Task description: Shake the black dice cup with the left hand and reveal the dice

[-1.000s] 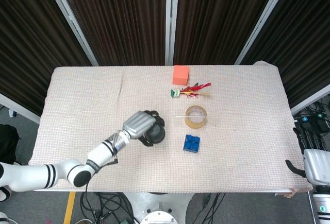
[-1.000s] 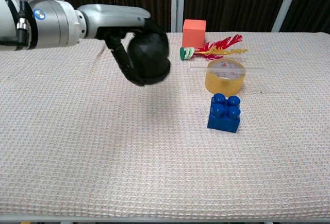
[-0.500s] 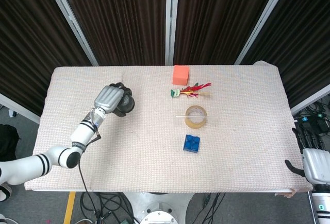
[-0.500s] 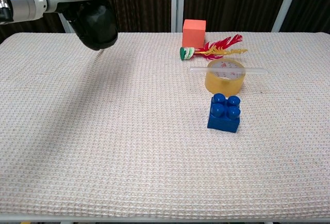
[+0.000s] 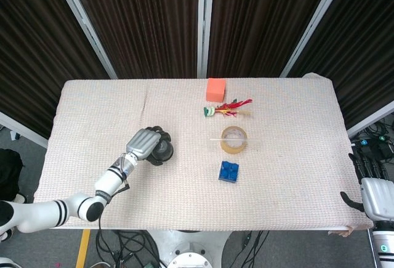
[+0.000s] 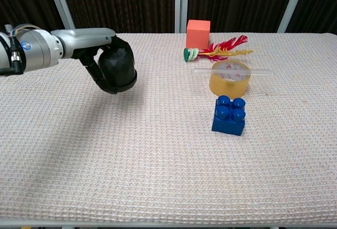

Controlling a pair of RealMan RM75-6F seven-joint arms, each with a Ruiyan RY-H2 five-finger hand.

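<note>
My left hand grips the black dice cup from the side, fingers wrapped around it, and holds it over the left middle of the table. In the chest view the left hand carries the cup clear of the cloth, with its shadow below. No dice show in either view. My right hand hangs off the table's right edge, away from everything; how its fingers lie is unclear.
A blue toy brick stands centre right, with a roll of tape and a clear straw lying across it just behind. Further back lie a red feathered shuttlecock and an orange block. A woven cloth covers the table.
The left hand swung the cup from the table's middle to the far left and raised it, then brought it back right and lower. The right hand stayed still.
</note>
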